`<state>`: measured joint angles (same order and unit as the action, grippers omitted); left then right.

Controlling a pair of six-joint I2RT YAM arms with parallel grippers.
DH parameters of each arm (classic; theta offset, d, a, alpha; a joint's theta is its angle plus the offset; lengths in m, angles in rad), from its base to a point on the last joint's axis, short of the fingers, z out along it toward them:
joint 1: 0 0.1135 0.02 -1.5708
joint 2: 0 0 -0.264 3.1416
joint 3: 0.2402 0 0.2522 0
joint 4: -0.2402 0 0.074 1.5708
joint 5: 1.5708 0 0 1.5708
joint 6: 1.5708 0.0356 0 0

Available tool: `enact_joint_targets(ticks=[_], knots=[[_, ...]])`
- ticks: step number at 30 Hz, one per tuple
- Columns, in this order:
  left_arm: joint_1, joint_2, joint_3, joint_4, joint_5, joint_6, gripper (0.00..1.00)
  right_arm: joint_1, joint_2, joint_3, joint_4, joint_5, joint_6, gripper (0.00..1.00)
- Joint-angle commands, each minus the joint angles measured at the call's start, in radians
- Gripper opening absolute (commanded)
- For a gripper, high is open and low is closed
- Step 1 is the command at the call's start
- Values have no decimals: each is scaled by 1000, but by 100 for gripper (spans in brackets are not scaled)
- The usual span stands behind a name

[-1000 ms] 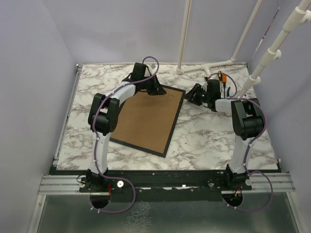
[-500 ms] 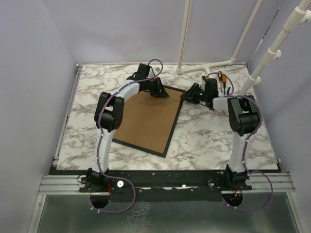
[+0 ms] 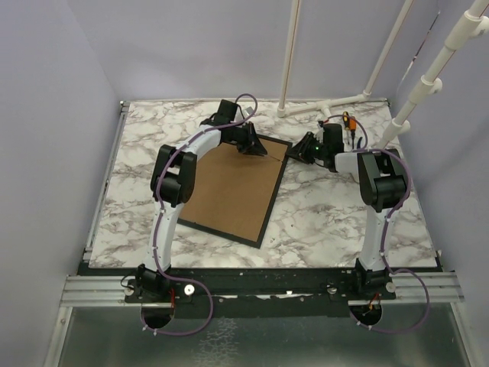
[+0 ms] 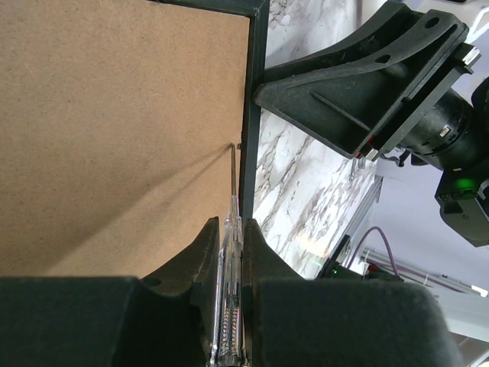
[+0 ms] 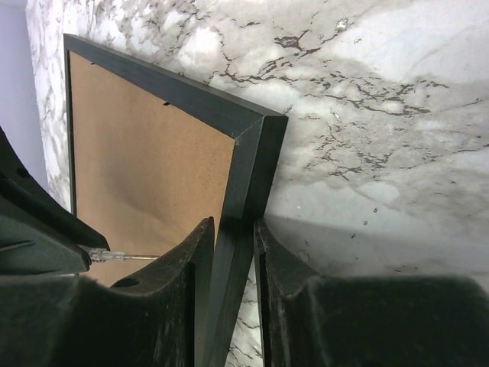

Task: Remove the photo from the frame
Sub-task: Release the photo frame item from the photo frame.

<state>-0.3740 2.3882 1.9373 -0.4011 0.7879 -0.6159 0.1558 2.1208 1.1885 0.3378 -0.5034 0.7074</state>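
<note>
**Frame (image 3: 229, 191) back up, 2 grippers at 1 corner**

The frame lies flat on the marble table (image 3: 336, 222), skewed to the table's edges. Its brown back faces up inside a thin black border. The photo cannot be seen in any view, because only the back of the frame shows.

Both arms are at the frame's far right corner, as the overhead view has it. The left gripper (image 3: 257, 147) hangs over the frame's far edge, just inside that corner, above the brown back. Its jaws are clenched on a thin tool (image 4: 228, 321) with a clear handle and a fine metal shaft. The 2 fingers (image 4: 267, 260) press the handle from either side. The shaft runs over the brown back toward the frame's border. Its tip sits right where the back meets the inner edge of the black border, near the corner. The shaft throws a long shadow on the back.

The right gripper (image 3: 295, 153) is at the same corner from outside the frame, over the marble. In its own wrist view, its 2 fingers (image 5: 183, 283) stand astride the black border just beside the corner. There is 1 on the brown-back side and 1 on the outer side, both close against the border, so the jaws are grasping the frame. The left gripper and its tool show on the brown-back side of that view, with the shaft pointing toward the gripped border. The 2 grippers are near each other but apart, with the frame's border between them.
</note>
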Motion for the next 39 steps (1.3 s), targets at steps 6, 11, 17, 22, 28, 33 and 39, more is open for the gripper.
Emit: enact_joint_targets(ticks=[6, 11, 17, 22, 28, 33, 39], knots=[[-26, 67, 17, -81, 4, 21, 0, 7, 25, 20, -20, -32, -4, 27], [-30, 69, 19, -81, 14, 22, 0, 7, 28, 22, -22, -35, -4, 27], [-31, 76, 22, -82, 14, 18, 0, 7, 28, 25, -22, -41, -1, 27], [-38, 94, 40, -82, 28, 12, 0, 8, 31, 24, -19, -53, 0, 26], [-42, 92, 44, -78, 46, 10, 0, 13, 31, 10, -4, -74, 12, 24], [-50, 77, 37, -74, 48, 5, 0, 17, 30, 1, 11, -78, 30, 24], [-74, 52, 17, -73, 7, -12, 0, 32, 28, 2, 5, -54, 36, 23]])
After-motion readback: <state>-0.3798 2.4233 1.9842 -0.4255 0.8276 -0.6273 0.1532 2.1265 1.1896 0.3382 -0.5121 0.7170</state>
